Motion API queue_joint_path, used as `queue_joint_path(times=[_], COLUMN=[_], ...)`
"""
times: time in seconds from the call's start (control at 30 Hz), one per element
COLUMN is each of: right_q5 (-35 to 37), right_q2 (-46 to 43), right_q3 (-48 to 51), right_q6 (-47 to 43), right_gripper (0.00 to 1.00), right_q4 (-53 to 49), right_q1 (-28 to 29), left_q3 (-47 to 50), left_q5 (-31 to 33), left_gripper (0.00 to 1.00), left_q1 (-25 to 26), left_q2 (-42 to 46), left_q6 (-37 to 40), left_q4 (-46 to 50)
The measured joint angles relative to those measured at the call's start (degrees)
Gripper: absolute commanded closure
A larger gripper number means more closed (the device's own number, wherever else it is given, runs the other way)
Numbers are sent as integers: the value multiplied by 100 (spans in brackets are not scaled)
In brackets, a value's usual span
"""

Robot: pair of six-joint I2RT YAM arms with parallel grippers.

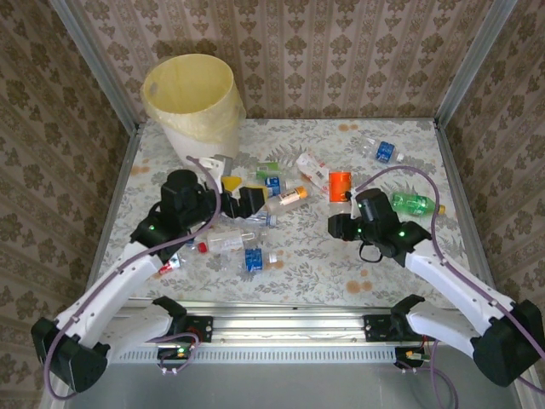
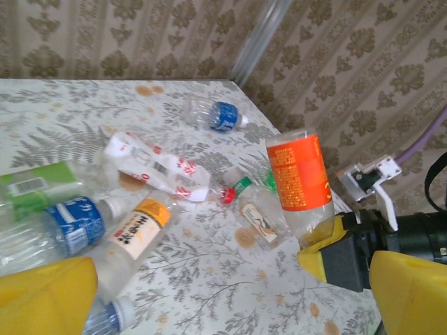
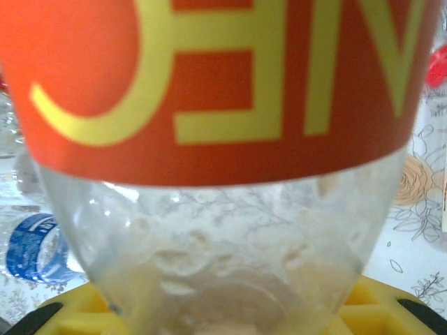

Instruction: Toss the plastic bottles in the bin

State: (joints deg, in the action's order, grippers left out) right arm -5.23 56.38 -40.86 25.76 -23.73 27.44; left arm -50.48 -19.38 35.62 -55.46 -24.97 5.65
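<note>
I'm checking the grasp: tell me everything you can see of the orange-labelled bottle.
The orange-labelled bottle is clear, thin-looking plastic, seemingly empty, with a wide orange wrap bearing yellow lettering. It stands roughly upright, leaning slightly, its bare lower end pinched in the right gripper. It is near mid-table, just right of the main cluster of other bottles, and seems to touch none of them.

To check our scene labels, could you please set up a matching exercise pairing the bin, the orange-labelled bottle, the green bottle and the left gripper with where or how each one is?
1. bin
2. orange-labelled bottle
3. green bottle
4. left gripper

A. open, above the loose bottles
B. at the table's far-left corner
C. gripped by the right gripper
D. lying by the table's right edge

Pairs: 1-B, 2-C, 3-D, 4-A.
</note>
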Motion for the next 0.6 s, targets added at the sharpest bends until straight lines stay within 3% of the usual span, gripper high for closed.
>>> queue_joint_path(times=[0.6], right_q5=[-354], right_q2=[-555], right_q3=[131], right_q6=[-74], right_gripper=[78], right_q4=[181], right_q1=[22], left_q3=[251], left_q5=[-229], left_gripper=[0], left_q1=[931], left_q2=[-1519], left_q6=[-529], left_q4=[-2033])
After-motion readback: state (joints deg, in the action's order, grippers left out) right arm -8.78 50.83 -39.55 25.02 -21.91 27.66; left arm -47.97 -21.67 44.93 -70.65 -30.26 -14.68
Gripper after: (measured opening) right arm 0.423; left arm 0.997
